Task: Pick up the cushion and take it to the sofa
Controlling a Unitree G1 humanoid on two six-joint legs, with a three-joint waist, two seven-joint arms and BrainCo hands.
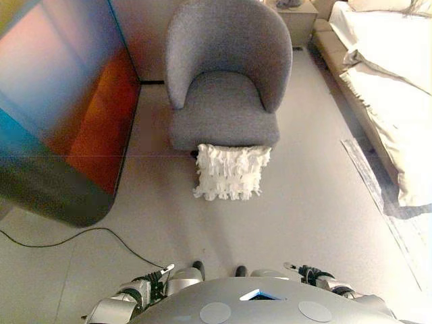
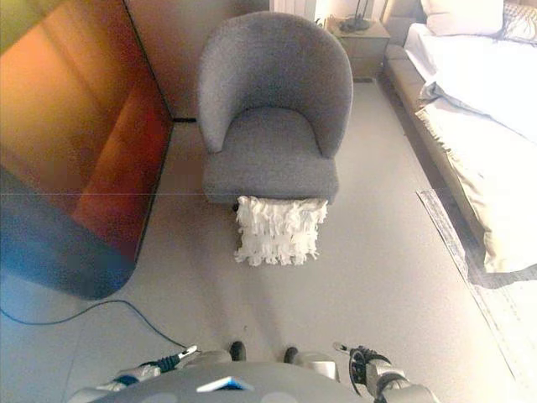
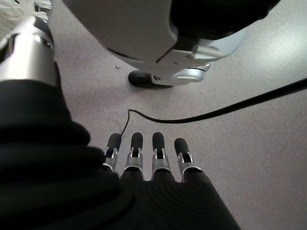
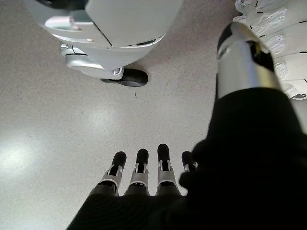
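The cushion [image 1: 231, 172], white and ruffled, stands on the floor [image 1: 297, 223] leaning against the front of the grey chair [image 1: 226, 74], a few steps ahead. Both hands hang low at the sides: the left hand [image 3: 144, 158] and the right hand [image 4: 144, 167] each show straight, relaxed fingers over bare floor and hold nothing. A bed [image 1: 391, 81] lies along the right; no sofa is plainly visible. The task looks to be at its start, the approach step. Next I judge it calls for walking up, bending down and bringing both hands to the cushion's sides
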